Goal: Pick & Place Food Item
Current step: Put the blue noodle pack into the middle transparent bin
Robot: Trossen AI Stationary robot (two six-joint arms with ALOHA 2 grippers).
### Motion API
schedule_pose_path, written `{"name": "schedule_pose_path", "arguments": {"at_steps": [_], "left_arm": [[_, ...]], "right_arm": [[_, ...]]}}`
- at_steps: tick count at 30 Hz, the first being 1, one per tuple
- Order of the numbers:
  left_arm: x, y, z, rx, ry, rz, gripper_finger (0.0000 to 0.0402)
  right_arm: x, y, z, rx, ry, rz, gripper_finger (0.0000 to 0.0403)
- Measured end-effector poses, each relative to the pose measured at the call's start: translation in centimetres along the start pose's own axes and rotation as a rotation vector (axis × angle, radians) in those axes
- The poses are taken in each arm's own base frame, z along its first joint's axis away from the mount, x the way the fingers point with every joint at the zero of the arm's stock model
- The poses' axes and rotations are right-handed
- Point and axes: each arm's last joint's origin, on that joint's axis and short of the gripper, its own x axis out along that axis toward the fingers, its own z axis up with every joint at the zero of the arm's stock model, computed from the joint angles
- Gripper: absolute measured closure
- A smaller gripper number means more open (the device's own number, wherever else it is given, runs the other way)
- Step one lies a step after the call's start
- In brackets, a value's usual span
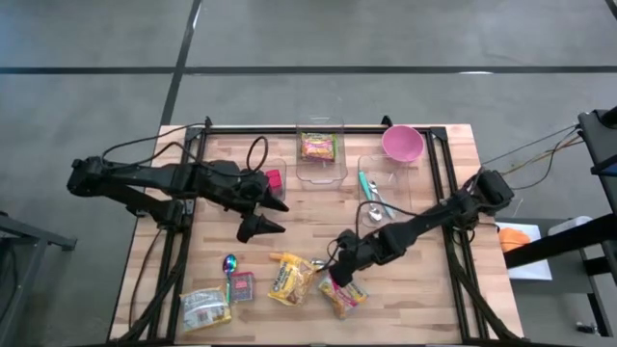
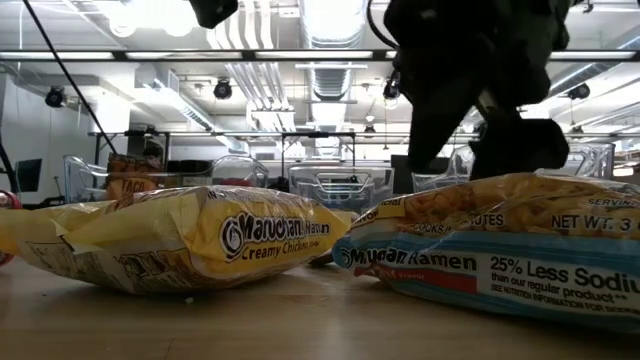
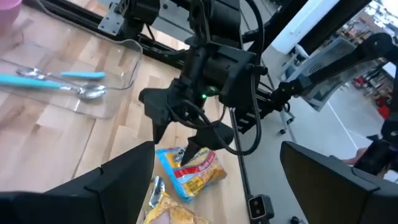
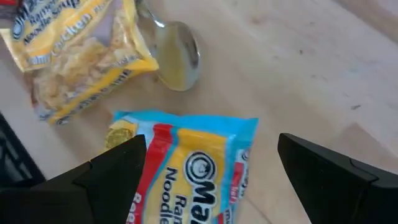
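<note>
A blue-and-red ramen pack [image 1: 343,295] lies flat on the wooden table near its front edge. It fills the middle of the right wrist view [image 4: 186,168]. My right gripper [image 1: 338,274] hangs open just above the pack's far end, fingers slanting down, one on either side of the pack [image 4: 211,142] and clear of it. A yellow chicken ramen pack [image 1: 289,280] lies beside it to the left. My left gripper [image 1: 262,231] is open and empty, above the table's middle left, pointing toward the right arm.
At the back stand a clear tub [image 1: 320,166] holding another ramen pack, a second clear tub [image 1: 378,172] with spoons and a pink bowl [image 1: 402,143]. An iridescent spoon [image 1: 229,262], a small packet [image 1: 241,286] and another pack [image 1: 204,308] lie at the front left.
</note>
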Motion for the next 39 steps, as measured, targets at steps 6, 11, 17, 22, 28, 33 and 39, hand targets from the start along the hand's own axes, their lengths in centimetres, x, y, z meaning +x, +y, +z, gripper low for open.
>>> {"name": "schedule_pose_path", "arguments": {"at_steps": [6,11,17,22,28,33,39], "left_arm": [[-0.3,-0.3,-0.2,-0.005,0.0,-0.012,0.0046],[-0.3,-0.3,-0.2,-0.004,0.0,-0.011,0.0046],[-0.3,-0.3,-0.2,0.003,0.001,-0.011,0.0046],[-0.3,-0.3,-0.2,0.008,0.003,-0.01,0.0046],[-0.3,-0.3,-0.3,0.011,0.009,-0.007,0.0046],[-0.3,-0.2,-0.4,0.009,0.018,-0.002,0.0046],[-0.3,-0.1,-0.6,0.003,0.044,0.012,0.0046]], "right_arm": [[0.9,-1.4,-0.4,0.015,-0.01,-0.048,0.0044],[1.6,-2.1,-0.7,0.023,-0.01,-0.006,0.0044],[1.9,-2.0,-0.7,0.027,-0.012,0.05,0.0054],[1.9,-2.0,-0.8,0.025,-0.009,0.051,0.0117],[2.0,-2.1,-0.8,0.028,-0.006,0.057,0.021],[2.0,-2.1,-0.8,0.027,-0.006,0.057,0.0269],[2.1,-2.2,-0.8,0.026,-0.005,0.055,0.0344]]}}
